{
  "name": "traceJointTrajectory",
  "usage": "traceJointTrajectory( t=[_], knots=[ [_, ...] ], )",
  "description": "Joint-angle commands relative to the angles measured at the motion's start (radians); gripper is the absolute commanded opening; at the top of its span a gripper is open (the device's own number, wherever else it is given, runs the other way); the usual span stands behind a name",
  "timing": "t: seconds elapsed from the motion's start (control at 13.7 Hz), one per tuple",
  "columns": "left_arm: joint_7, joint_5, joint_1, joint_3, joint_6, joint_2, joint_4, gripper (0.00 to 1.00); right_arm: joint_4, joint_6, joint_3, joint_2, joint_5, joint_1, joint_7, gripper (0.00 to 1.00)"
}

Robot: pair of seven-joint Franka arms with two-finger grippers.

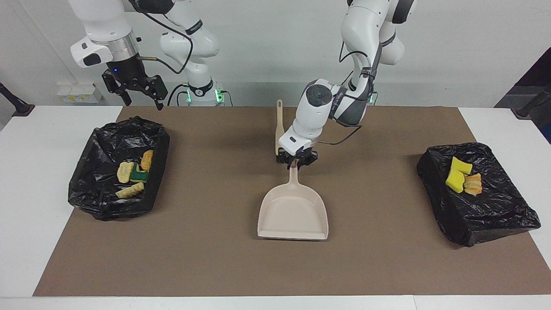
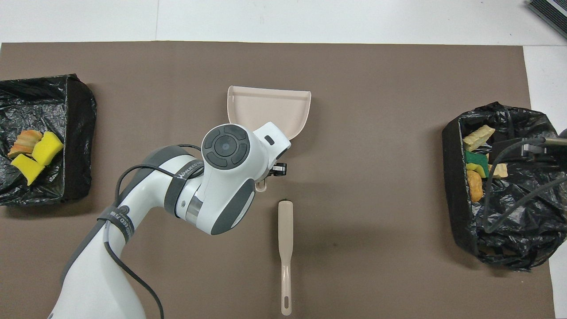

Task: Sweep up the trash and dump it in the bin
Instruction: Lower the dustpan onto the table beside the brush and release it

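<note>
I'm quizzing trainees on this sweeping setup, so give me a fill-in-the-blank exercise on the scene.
1. The left gripper is shut on the handle of the ____.
2. The right gripper hangs open above a black ____ holding trash.
3. The brush lies on the brown ____.
4. The dustpan holds ____ trash.

Missing words: dustpan; bin; mat; no

Brush (image 1: pixel 279 125) bristles and dustpan (image 2: pixel 268 110) handle, masked by the left arm

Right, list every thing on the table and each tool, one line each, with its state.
dustpan: empty, held by its handle.
brush: lying flat, untouched.
bin at the left arm's end: holds yellow sponge chunks and a bread lump.
bin at the right arm's end: holds several trash pieces.
left tool: shut on dustpan.
right tool: open, waiting above its bin.
</note>
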Motion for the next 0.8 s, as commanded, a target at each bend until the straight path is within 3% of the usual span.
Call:
traceJointTrajectory(
  t=[0.0,0.07,0.15,0.22,0.73],
  knots=[
    [-0.026,-0.014,-0.029,0.021,-0.012,0.051,0.076,0.0,0.017,-0.02,-0.065,0.009,0.003,0.06,-0.028,1.0],
    [-0.022,-0.021,-0.019,0.022,-0.039,0.034,0.076,0.41,0.018,-0.02,-0.068,0.009,0.003,0.059,-0.029,1.0],
    [-0.029,-0.025,0.0,0.024,-0.083,0.008,0.076,0.88,0.018,-0.02,-0.068,0.007,0.006,0.057,-0.029,1.0],
    [-0.032,-0.025,0.006,0.027,-0.113,-0.014,0.074,1.0,0.018,-0.02,-0.067,0.007,0.018,0.054,-0.031,1.0],
    [0.078,0.027,0.171,0.03,-0.337,-0.13,0.077,1.0,0.018,-0.02,-0.067,0.006,0.02,0.051,-0.032,1.0]
  ],
)
